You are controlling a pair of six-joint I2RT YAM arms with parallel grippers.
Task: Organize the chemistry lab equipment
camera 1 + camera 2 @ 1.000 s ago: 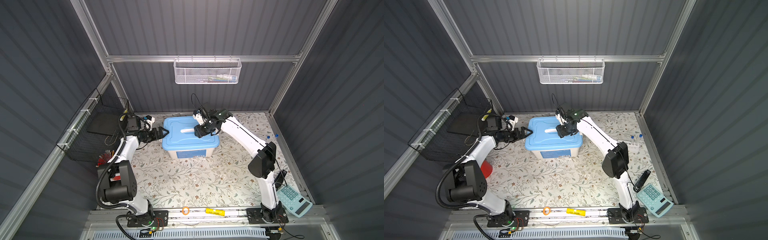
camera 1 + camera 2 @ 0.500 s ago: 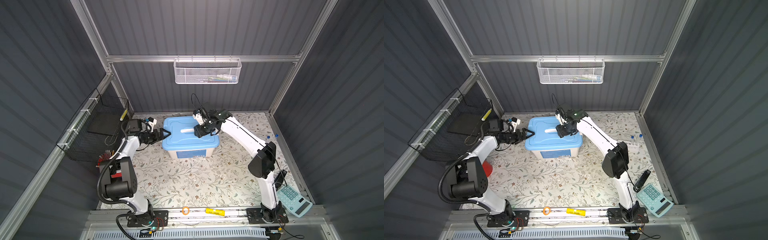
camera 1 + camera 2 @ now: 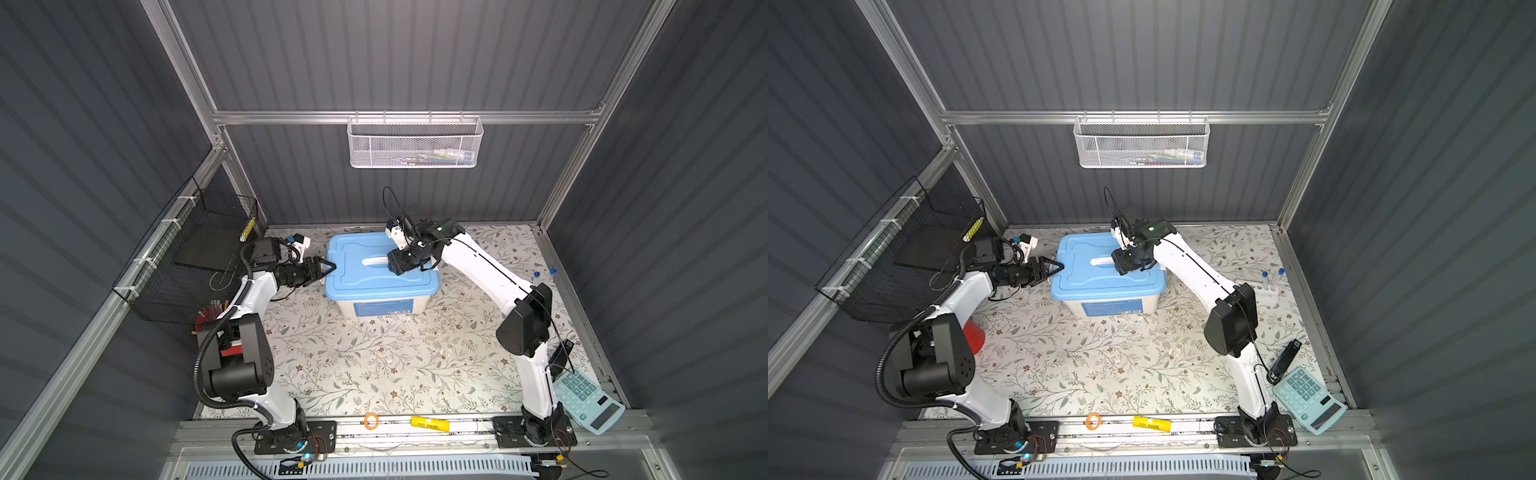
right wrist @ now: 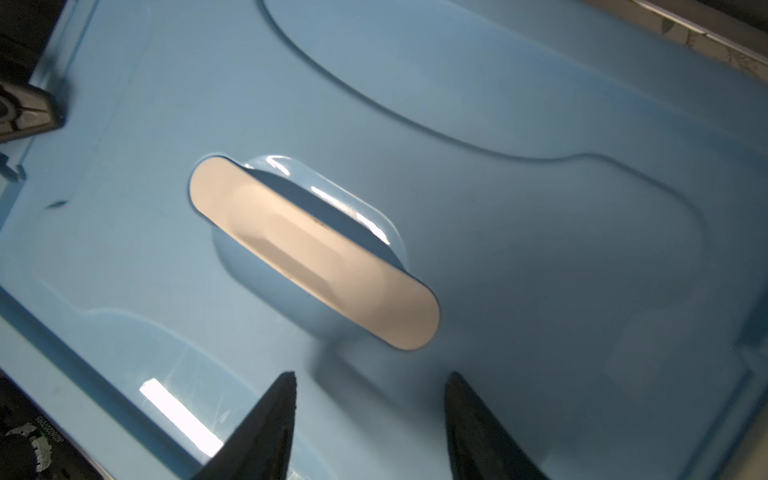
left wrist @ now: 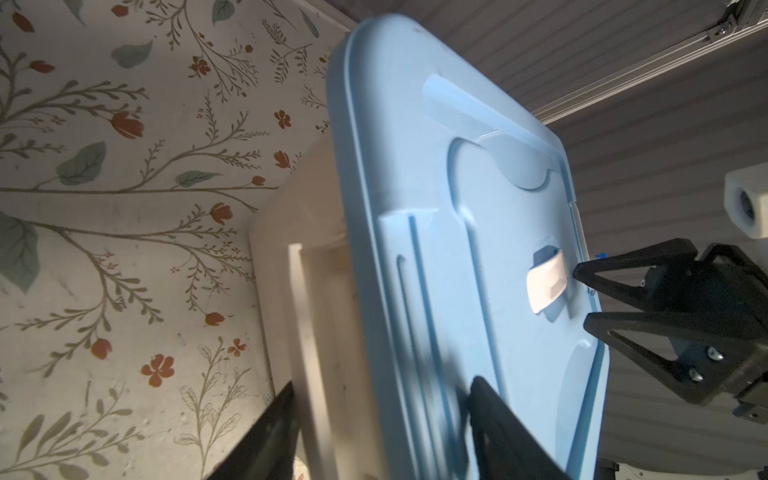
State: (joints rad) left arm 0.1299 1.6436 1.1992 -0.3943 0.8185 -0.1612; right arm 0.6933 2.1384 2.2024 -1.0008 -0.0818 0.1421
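The left claw (image 3: 331, 266) straddles the left rim of the blue lid (image 3: 357, 284). One finger lies on top of the lid and the other sits below the rim, beside the white box (image 5: 316, 291). I cannot tell whether it is pinching the rim. The right claw (image 4: 372, 374) hangs released over the lid, fingers apart with nothing between them, just short of the white handle (image 4: 311, 253). In both top views the handle's long axis runs left to right across the lid.

The lid covers the box, which stands toward the back of the tabletop (image 3: 374, 365). The tabletop has a pale cloth printed with leafy twigs and small red flowers. A blue label (image 3: 383, 308) on the box's front wall carries writing too small to read.

Dark ribbed walls on aluminium rails enclose the space. A white mesh basket (image 3: 413, 143) hangs on the back rail and a black wire basket (image 3: 195, 257) on the left wall. The blue-capped tubes (image 3: 1265, 277) stand upright, caps up, in the white rack (image 3: 1264, 293) near the right wall, well apart from both claws.
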